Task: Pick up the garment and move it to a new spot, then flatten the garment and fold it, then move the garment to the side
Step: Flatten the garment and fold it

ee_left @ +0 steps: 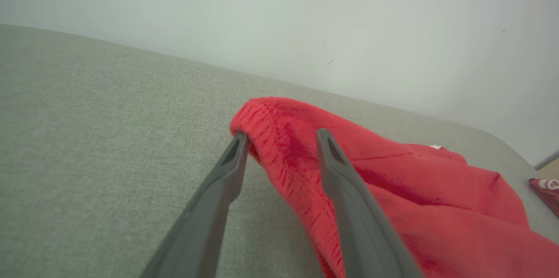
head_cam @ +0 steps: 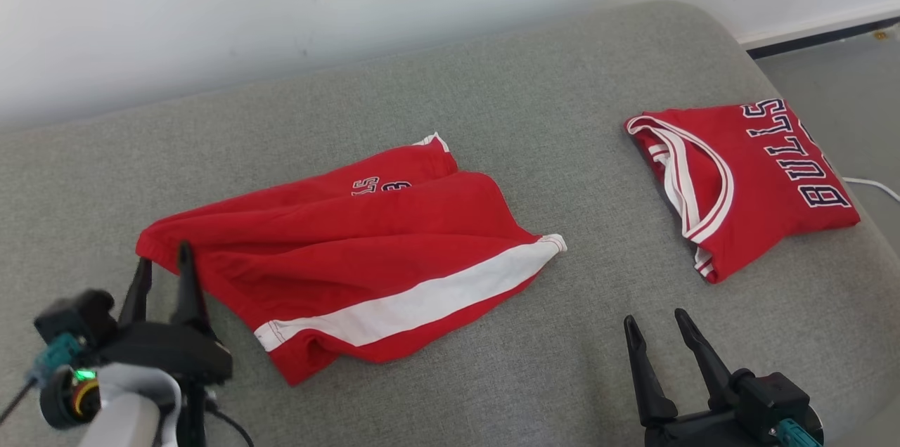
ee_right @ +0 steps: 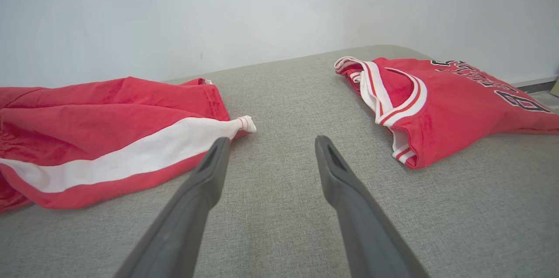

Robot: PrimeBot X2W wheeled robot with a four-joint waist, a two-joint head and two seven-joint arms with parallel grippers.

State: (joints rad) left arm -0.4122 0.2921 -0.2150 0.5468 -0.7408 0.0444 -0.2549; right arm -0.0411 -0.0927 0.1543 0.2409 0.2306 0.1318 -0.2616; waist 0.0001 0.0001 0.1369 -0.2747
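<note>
Cushion: I'm working over a grey fabric cushion [head_cam: 534,117] that runs from the bottom edge of the head frame up to the wall.
Ahead of right arm: bare grey fabric lies between its fingers and both red garments.
Jersey: a folded red jersey [head_cam: 752,180] lies at the right of the head frame, well apart from the shorts. It has a white-trimmed neck opening and dark "BULLS" lettering along its far side.
Beyond the cushion: a white cable [head_cam: 872,185] at the right edge, grey floor [head_cam: 837,74] in the upper right corner, then a pale wall [head_cam: 281,4] across the top.
Shorts, place: the red shorts [head_cam: 337,236] lie at the centre-left of the head frame, on the cushion.
Shorts, look: they are loosely spread and rumpled, with long creases. A broad white stripe [head_cam: 422,296] runs along the near edge out to the right-hand hem, and some lettering [head_cam: 380,185] peeks out on the far layer.
Left arm: the left gripper [head_cam: 164,264] sits at the lower left, fingers pointing up-frame at the shorts' left corner.
Left grip: in its wrist view the jaws stand apart, the gathered red corner lies between them, and nothing is pinched.
Right arm: the right gripper [head_cam: 654,318] rests at the lower right, jaws spread wide and empty, aimed at the gap between the shorts' hem and the jersey.
</note>
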